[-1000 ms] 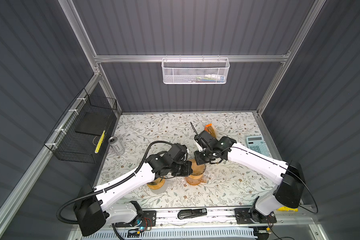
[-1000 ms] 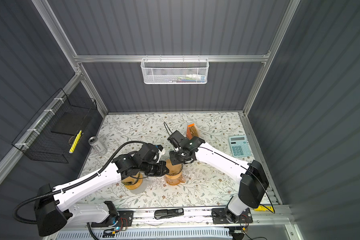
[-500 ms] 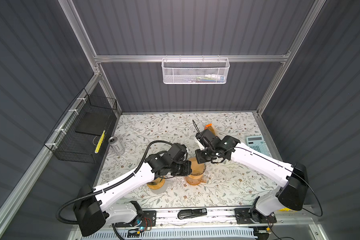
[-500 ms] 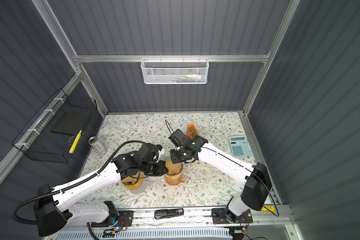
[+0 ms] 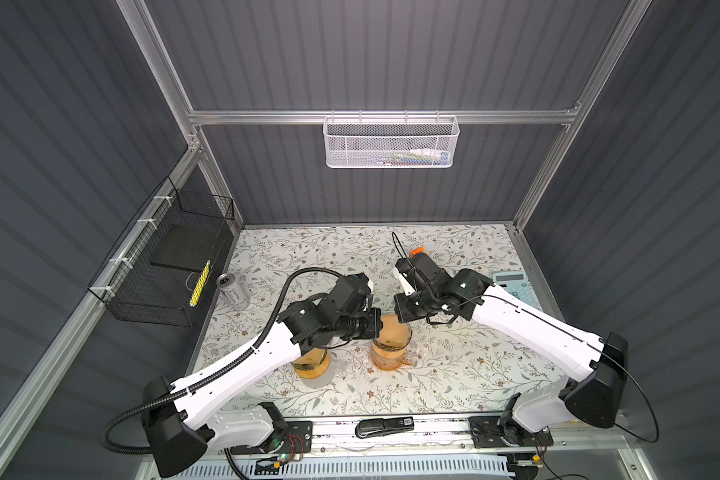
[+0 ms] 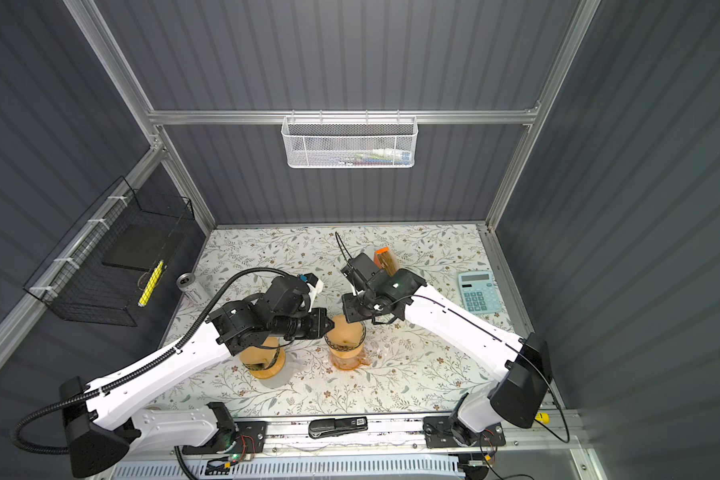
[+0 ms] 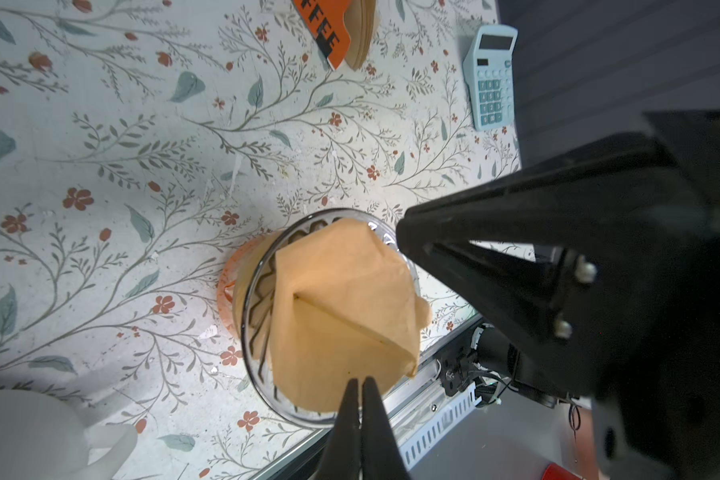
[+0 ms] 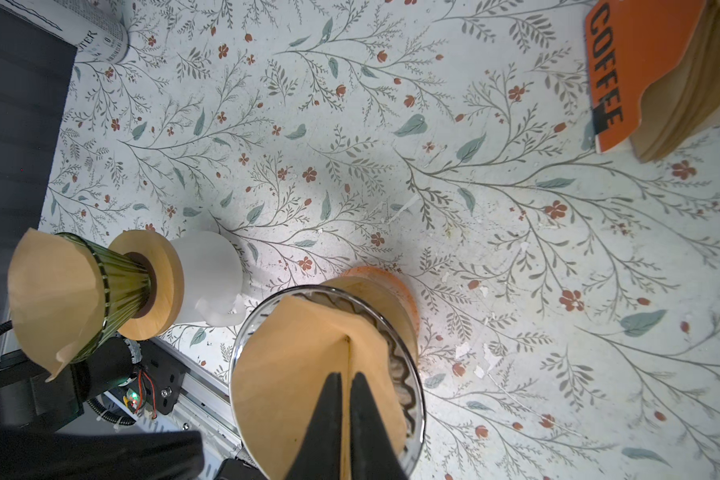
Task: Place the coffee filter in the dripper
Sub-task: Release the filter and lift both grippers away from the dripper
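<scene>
Coffee filter [image 8: 308, 374] sits folded in the glass dripper [image 8: 404, 386], the closed right gripper [image 8: 346, 378] above it. The left gripper [image 7: 360, 380], jaws together, is raised clear of its rim. In a top view, a second dripper [image 5: 312, 362] stands at eight o'clock and the filter pack [image 5: 416, 252] at one.

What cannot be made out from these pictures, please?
- Second dripper: both top views, mostly under the left arm.
- White basket contents: top views, too small behind mesh.
- Filter pack: left wrist view, cut off by the edge.
- Can: right wrist view, cut off by the edge.
</scene>
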Available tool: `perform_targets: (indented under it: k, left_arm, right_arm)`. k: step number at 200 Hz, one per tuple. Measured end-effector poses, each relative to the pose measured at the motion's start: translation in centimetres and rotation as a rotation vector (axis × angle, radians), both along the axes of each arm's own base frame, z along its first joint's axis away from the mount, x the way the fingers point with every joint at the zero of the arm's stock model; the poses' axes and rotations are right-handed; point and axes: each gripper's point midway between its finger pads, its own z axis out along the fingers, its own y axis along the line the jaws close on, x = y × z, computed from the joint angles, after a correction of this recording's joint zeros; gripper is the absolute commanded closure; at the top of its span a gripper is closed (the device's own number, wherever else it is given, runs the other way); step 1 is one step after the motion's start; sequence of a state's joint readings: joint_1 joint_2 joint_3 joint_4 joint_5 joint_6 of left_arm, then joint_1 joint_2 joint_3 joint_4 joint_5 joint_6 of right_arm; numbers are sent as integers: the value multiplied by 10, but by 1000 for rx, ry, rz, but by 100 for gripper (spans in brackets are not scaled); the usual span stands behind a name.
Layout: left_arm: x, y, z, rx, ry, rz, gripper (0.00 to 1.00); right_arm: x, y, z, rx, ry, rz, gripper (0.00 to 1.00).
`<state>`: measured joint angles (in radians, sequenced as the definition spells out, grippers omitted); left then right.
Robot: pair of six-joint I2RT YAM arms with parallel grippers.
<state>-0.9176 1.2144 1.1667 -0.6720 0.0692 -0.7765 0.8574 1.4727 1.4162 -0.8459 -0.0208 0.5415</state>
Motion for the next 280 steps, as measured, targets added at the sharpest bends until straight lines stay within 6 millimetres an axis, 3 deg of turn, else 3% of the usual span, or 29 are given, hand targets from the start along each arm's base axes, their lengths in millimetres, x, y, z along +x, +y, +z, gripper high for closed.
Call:
perform_targets:
  k: [24, 41, 48, 52, 59, 65, 74, 77, 81, 123, 155, 181, 198, 229, 249, 280]
  left_arm:
    - [10, 12, 13, 38, -59, 61, 76]
    - [20, 26, 19, 90, -105, 121, 46]
    - [24, 32, 21, 113, -126, 146, 5]
    - [26, 35, 23, 127, -141, 159, 1]
    - [31, 42, 27, 146, -163, 187, 0]
    - [35, 48, 30, 162, -184, 213, 0]
    - [41, 56, 34, 182, -208, 245, 0]
    - [43, 60, 35, 190, -218, 254, 0]
    - [46, 65, 37, 200, -231, 273, 0]
    - [83, 132, 66, 288, -375, 466, 0]
    - [97, 169, 97, 366, -534, 551, 0]
    - [111, 200, 100, 439, -560, 620, 0]
    - [119, 226, 90, 484, -552, 683, 0]
    - [132, 270, 47, 528, -447, 759, 0]
    - [141, 288, 20, 534, -405, 788, 0]
    - [158, 299, -10, 525, -375, 786, 0]
  right_arm:
    - [0, -3, 10, 20, -20, -5, 88]
    - [2, -7, 18, 35, -34, -14, 87]
    - [4, -11, 22, 44, -44, -21, 86]
    - [5, -14, 25, 48, -51, -27, 85]
    - [8, -19, 29, 58, -64, -40, 82]
    - [10, -26, 34, 67, -77, -52, 73]
    - [15, -38, 40, 76, -97, -75, 38]
    - [16, -42, 41, 79, -103, -81, 9]
    - [18, -49, 44, 82, -113, -94, 1]
    - [41, -120, 57, 72, -225, -247, 1]
    - [56, -169, 36, 25, -250, -371, 1]
    - [68, -202, 12, -13, -238, -456, 1]
    - [70, -219, 2, -22, -246, -503, 1]
    - [71, -242, -5, 1, -288, -574, 1]
    - [77, -249, -7, 14, -315, -596, 1]
    - [85, -260, -15, 14, -351, -629, 1]
